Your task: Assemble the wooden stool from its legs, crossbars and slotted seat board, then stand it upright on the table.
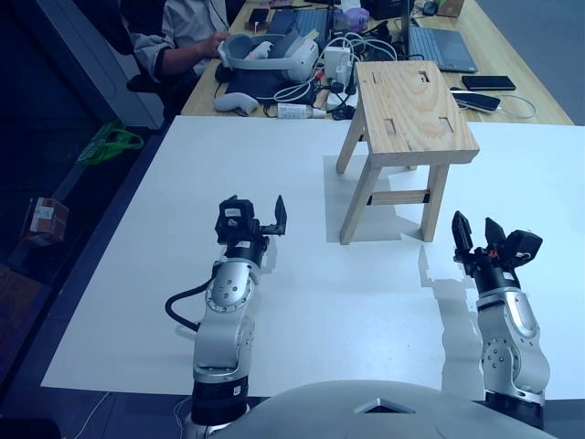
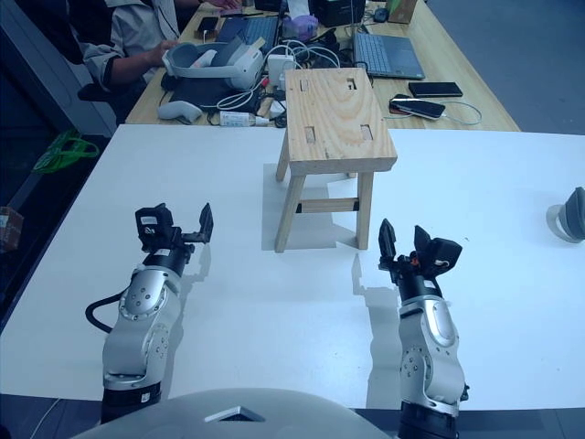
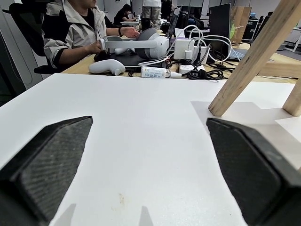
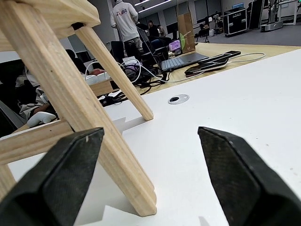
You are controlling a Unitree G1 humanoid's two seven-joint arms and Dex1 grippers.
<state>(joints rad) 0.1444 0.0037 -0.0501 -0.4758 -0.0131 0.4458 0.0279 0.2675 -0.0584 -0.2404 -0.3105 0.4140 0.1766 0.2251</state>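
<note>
Left pincer (image 1: 256,218) spread wide, empty, low over the smooth white table (image 1: 302,311). Wooden stool (image 1: 413,108) stands upright ahead of both pincers, nearer the right one: pale grained wood, rectangular slotted seat, splayed square-section legs, crossbars fitted. Right pincer (image 1: 476,236) part open and empty, near the stool's closest leg.

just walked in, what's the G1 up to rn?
Nothing is being handled right now. The wooden stool stands assembled and upright on the white table. The left end effector and right end effector sit low over the table in front of it, one on each side, both open and empty. The right one is near a front leg, not touching.
</note>
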